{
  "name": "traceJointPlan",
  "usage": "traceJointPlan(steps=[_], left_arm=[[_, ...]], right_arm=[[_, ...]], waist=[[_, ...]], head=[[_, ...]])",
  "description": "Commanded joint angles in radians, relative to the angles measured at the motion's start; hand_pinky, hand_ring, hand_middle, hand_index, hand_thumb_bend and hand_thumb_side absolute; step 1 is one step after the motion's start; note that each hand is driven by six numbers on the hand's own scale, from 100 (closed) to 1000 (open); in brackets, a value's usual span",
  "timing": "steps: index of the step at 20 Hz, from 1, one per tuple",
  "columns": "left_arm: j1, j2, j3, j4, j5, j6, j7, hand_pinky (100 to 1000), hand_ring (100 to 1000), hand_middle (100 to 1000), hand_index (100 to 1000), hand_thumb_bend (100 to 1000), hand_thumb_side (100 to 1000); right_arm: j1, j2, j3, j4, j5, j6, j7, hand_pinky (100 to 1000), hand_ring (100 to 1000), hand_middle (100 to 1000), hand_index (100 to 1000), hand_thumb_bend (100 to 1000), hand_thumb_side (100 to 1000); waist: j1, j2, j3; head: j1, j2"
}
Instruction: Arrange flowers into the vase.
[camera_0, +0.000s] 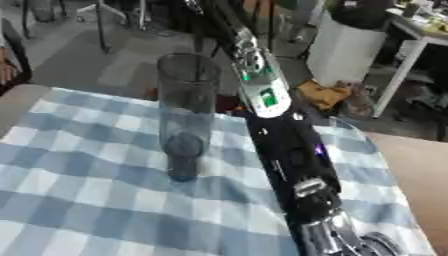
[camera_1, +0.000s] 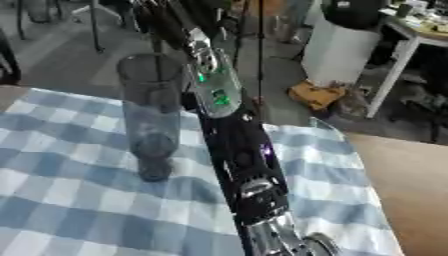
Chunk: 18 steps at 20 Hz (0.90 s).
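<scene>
A tall clear glass vase (camera_0: 186, 115) stands upright on the blue and white checked cloth (camera_0: 87, 190), left of centre. It looks empty. No flowers show in either view. My right arm (camera_0: 280, 135), black with a silver section and green lights, comes in from the bottom right and runs up past the right side of the vase. It is close to the vase but apart from it. My right hand (camera_0: 346, 240) is raised at the top edge, cut off by the frame. My left hand does not show.
Bare wooden tabletop (camera_0: 424, 170) lies right of the cloth. Beyond the table's far edge are the floor, a white bin (camera_0: 346, 47), an orange object (camera_0: 322, 94) on the floor and a white desk (camera_0: 420, 35) at the upper right.
</scene>
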Motion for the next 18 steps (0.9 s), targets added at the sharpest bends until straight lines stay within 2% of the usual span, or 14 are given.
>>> traceJointPlan(steps=[1,5,12,18], left_arm=[[-0.008,0.009,0.004,-0.014,-0.002,0.004,0.001,511,604,498,874,100,881],[-0.008,0.008,0.004,-0.014,-0.003,0.005,0.001,511,604,498,875,100,880],[-0.007,0.006,0.004,-0.014,-0.004,0.007,0.0,511,604,498,874,100,880],[-0.007,0.004,0.004,-0.014,-0.004,0.009,-0.001,510,603,497,875,100,880]], right_arm=[[-0.017,-0.029,0.002,-0.011,0.0,0.01,0.02,259,372,100,260,100,903],[-0.014,-0.031,0.002,-0.011,-0.007,0.023,0.039,319,409,100,263,100,891],[-0.006,-0.035,0.001,-0.014,-0.004,0.028,0.055,330,420,100,273,100,883],[0.0,-0.028,-0.003,-0.015,0.015,0.03,0.064,328,420,100,315,100,868]], waist=[[0.016,-0.028,-0.001],[0.018,-0.029,-0.002],[0.021,-0.029,-0.004],[0.024,-0.028,-0.005]], head=[[0.003,-0.004],[0.004,-0.004],[0.007,-0.005],[0.008,-0.007]])
